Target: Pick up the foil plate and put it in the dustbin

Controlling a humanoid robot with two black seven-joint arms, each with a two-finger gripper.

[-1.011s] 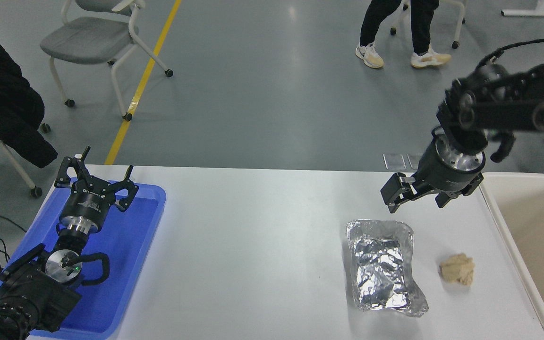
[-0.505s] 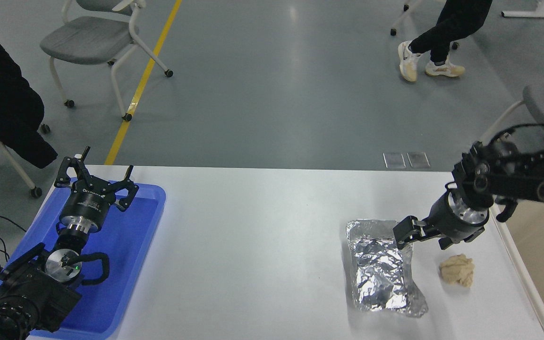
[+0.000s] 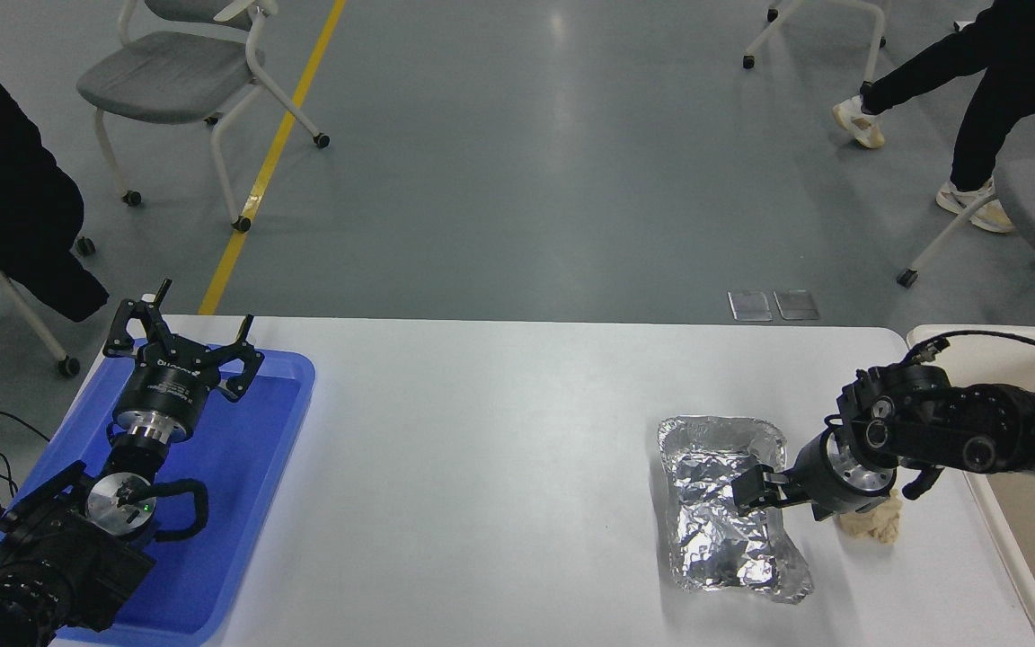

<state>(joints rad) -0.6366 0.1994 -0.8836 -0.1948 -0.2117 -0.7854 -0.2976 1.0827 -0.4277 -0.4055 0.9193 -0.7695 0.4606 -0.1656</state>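
Right pincer at foil plate rim

Right pincer point(image 3: 756, 490), jaws narrow, straddled the foil plate point(image 3: 726, 517) rim near bench's right edge beside dustbin point(image 3: 1016, 539); thin foil could crumple and slip free.

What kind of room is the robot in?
Probably a robot lab or workshop: a grey floor with a yellow line, rolling chairs, and a white table for testing.
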